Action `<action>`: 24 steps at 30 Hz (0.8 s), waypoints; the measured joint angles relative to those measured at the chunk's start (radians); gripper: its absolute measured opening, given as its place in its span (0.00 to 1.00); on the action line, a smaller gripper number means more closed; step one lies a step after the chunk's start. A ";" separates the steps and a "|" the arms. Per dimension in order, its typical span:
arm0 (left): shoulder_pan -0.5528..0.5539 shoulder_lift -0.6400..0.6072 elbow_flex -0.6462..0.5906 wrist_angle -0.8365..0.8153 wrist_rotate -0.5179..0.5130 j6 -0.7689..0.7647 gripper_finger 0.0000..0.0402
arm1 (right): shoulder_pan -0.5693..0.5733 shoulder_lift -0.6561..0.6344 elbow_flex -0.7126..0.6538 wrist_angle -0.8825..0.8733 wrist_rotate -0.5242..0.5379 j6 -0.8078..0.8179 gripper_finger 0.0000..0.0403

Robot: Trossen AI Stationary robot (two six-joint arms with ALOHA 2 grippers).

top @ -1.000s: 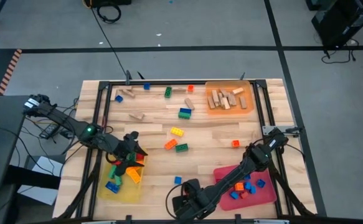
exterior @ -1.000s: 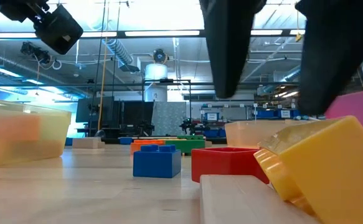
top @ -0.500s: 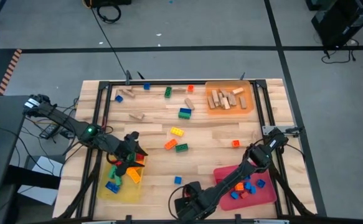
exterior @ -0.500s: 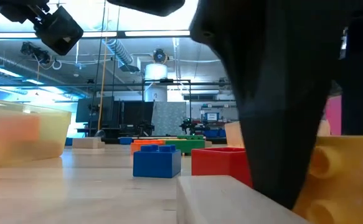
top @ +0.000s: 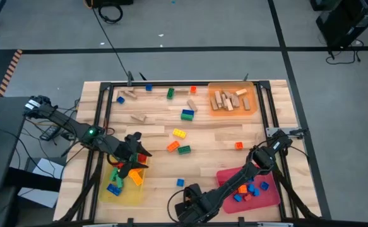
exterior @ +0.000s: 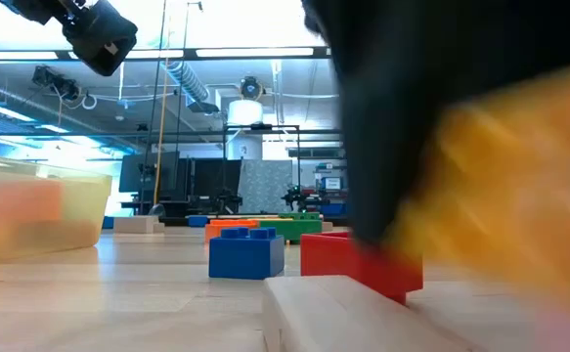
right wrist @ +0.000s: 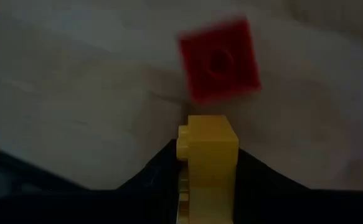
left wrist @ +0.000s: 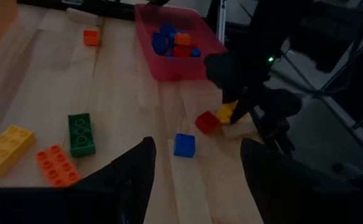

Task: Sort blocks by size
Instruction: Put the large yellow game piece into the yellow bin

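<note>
Yellow brick [right wrist: 207, 163]: clenched between right tool [right wrist: 207, 186] fingers, just beside red brick [right wrist: 219, 59]. Left tool [left wrist: 197, 180]: released over yellow tray [top: 125, 191]. Wooden surface [top: 215, 135]; workshop behind.

Blocks scattered mid-table, trays at three corners.

A tray [top: 233, 101] of wooden pieces [top: 229, 99] sits at the far right corner; a second tray [top: 269, 192] of blocks lies near right, a third [top: 122, 192] near left. Between them, loose blocks [top: 178, 132] are strewn across the table [top: 215, 135], with more along the far edge.
</note>
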 joint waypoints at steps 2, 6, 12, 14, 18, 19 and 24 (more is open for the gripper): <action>0.000 0.000 0.000 0.006 -0.003 0.000 0.60 | -0.004 -0.014 0.027 -0.036 0.057 -0.019 0.25; 0.000 0.001 0.000 0.053 -0.041 0.001 0.60 | -0.015 -0.076 0.064 -0.142 0.230 -0.081 0.25; 0.000 0.029 0.000 0.157 -0.145 0.000 0.60 | -0.061 -0.204 0.064 -0.376 0.453 -0.194 0.25; 0.002 0.054 0.000 0.187 -0.172 0.000 0.60 | -0.091 -0.246 0.064 -0.443 0.519 -0.257 0.25; 0.029 0.120 0.000 0.254 -0.184 0.000 0.60 | -0.175 -0.329 0.051 -0.466 0.601 -0.473 0.25; 0.039 0.137 0.000 0.273 -0.184 -0.003 0.60 | -0.200 -0.349 0.038 -0.462 0.611 -0.531 0.25; 0.095 0.204 0.000 0.390 -0.185 -0.031 0.60 | -0.331 -0.471 -0.112 -0.341 0.591 -0.794 0.25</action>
